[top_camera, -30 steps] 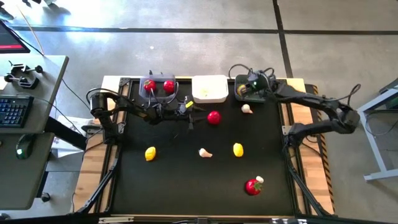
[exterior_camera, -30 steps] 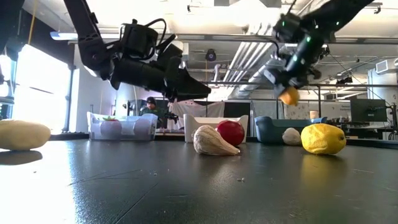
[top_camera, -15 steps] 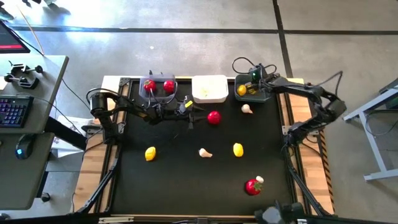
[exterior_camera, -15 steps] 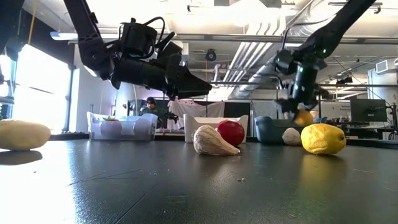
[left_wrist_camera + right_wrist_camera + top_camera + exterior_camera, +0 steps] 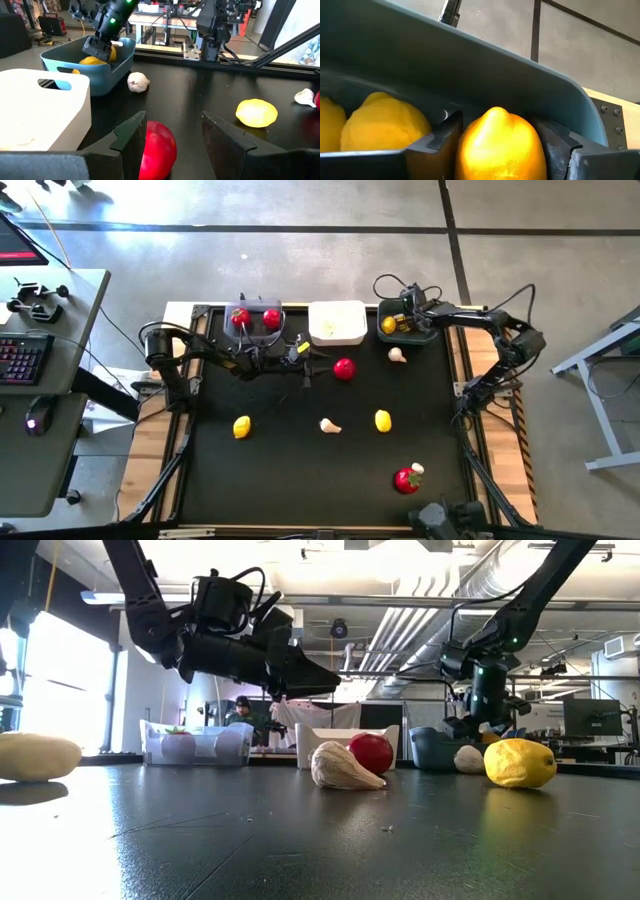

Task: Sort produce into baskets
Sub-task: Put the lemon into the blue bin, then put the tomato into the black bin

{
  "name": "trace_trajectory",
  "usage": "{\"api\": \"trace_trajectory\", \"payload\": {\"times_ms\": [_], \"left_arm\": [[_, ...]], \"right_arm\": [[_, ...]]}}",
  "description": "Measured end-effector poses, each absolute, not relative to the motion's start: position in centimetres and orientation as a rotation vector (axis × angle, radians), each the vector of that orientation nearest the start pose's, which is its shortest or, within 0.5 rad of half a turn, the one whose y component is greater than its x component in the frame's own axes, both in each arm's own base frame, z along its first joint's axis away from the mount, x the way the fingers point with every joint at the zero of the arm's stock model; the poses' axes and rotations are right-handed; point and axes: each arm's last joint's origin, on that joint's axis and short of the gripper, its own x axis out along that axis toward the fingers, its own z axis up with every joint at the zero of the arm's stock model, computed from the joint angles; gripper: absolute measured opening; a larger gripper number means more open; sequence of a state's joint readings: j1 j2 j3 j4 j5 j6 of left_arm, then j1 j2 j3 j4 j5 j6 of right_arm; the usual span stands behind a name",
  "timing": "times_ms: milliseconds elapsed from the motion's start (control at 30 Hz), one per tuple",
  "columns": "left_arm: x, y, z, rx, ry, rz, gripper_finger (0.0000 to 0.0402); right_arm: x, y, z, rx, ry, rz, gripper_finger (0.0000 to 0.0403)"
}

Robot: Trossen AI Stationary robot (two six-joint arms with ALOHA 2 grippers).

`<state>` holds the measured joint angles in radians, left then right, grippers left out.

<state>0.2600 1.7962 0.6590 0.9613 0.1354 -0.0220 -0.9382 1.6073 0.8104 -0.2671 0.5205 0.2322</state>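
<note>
Right tool (image 5: 495, 145) is down inside the teal basket (image 5: 404, 332) at the far right corner of the tabletop (image 5: 270, 470), fingers closed on a lemon (image 5: 499, 145) with two other lemons (image 5: 382, 122) beside it, low enough for a gentle release, I'd judge. Left tool (image 5: 172, 135) hangs wide open near the far edge, above and short of a red tomato (image 5: 344, 368), likely lining up for the grey basket (image 5: 256, 330) where two tomatoes (image 5: 241, 318) sit. White basket (image 5: 337, 322) stands between. Loose on the dark matte tabletop: garlic bulbs (image 5: 397, 355), two lemons (image 5: 382, 420), another tomato (image 5: 406, 479) toward the near right. Concrete floor around; a desk with keyboard (image 5: 22, 360) off the left edge
</note>
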Motion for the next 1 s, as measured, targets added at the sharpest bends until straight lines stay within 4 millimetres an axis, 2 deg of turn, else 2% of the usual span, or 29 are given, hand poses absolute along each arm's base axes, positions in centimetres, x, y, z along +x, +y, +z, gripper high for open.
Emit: {"api": "trace_trajectory", "payload": {"times_ms": [333, 467, 600, 800, 900, 1000], "left_arm": [[32.1, 8.1, 14.6, -0.19, 0.177, 0.12, 0.0174], [32.1, 8.1, 14.4, -0.167, 0.193, 0.119, 0.0174], [32.1, 8.1, 14.4, -0.144, 0.195, 0.122, 0.0174], [32.1, 8.1, 14.4, -0.144, 0.192, 0.125, 0.0165], [32.1, 8.1, 14.4, -0.142, 0.191, 0.124, 0.015], [32.1, 8.1, 14.4, -0.132, 0.192, 0.123, 0.0128]], "right_arm": [[15.9, -24.1, 15.3, 0.386, 1.004, -1.426, 0.0264], [15.9, -24.0, 15.6, 0.345, 1.005, -1.473, 0.0276], [15.9, -23.7, 16.8, 0.302, 0.984, -1.462, 0.0277], [16.3, -22.0, 20.5, 0.259, 0.848, -1.387, 0.0251], [16.8, -20.3, 22.8, 0.246, 0.737, -1.312, 0.0215], [17.7, -18.1, 24.5, 0.223, 0.655, -1.223, 0.0162]]}}
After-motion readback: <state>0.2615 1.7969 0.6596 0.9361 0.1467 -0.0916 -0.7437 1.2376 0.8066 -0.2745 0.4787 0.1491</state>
